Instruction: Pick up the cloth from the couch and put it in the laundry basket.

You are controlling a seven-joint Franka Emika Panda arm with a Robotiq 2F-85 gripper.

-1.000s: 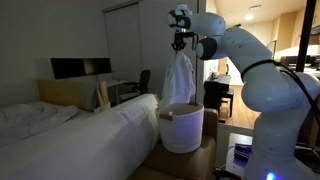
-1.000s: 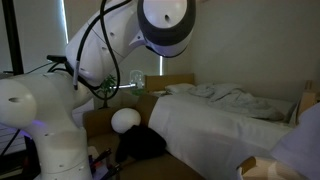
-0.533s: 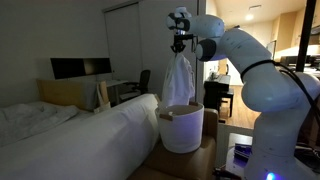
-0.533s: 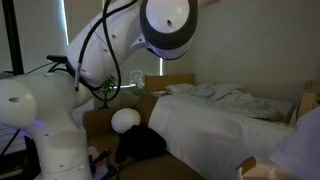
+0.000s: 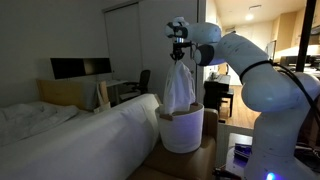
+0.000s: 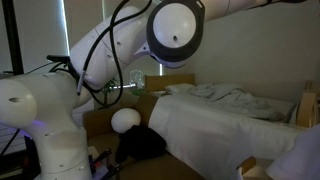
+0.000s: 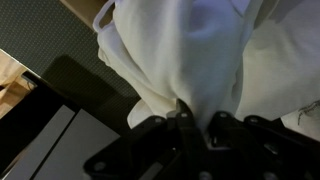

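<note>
The claw (image 5: 179, 57) is pressed together on the top of the cloth (image 5: 180, 88), which hangs straight down from it toward 6 o'clock as a long white bundle. The cloth's lower end reaches the rim of the laundry basket (image 5: 181, 134); whether it touches the inside cannot be told. The basket is a white tub with a small tan handle (image 5: 168, 114) on its rim. It stands on the end of the couch (image 5: 95, 135), whose pale draped back runs off toward 8 o'clock. At 9 o'clock of the claw and farther back are a dark screen (image 5: 80, 68) on a tabletop, a chair (image 5: 130, 88) and a tall closet door (image 5: 125, 35). The white arm (image 5: 250, 75) fills the 3 o'clock side and blocks what lies behind it. In the wrist view the claw (image 7: 197, 120) comes in from 6 o'clock, its dark fingers (image 7: 180, 128) shut on gathered folds of the cloth (image 7: 190, 50), which cover most of that picture. An exterior view shows only parts of the cloth and basket: a big round joint of the arm (image 6: 175, 30) sits at 12 o'clock, the robot's base (image 6: 40, 125) at 8 o'clock, rumpled white bedding (image 6: 225, 96) at 3 o'clock and a white ball-shaped thing (image 6: 124, 119) near the middle.
</note>
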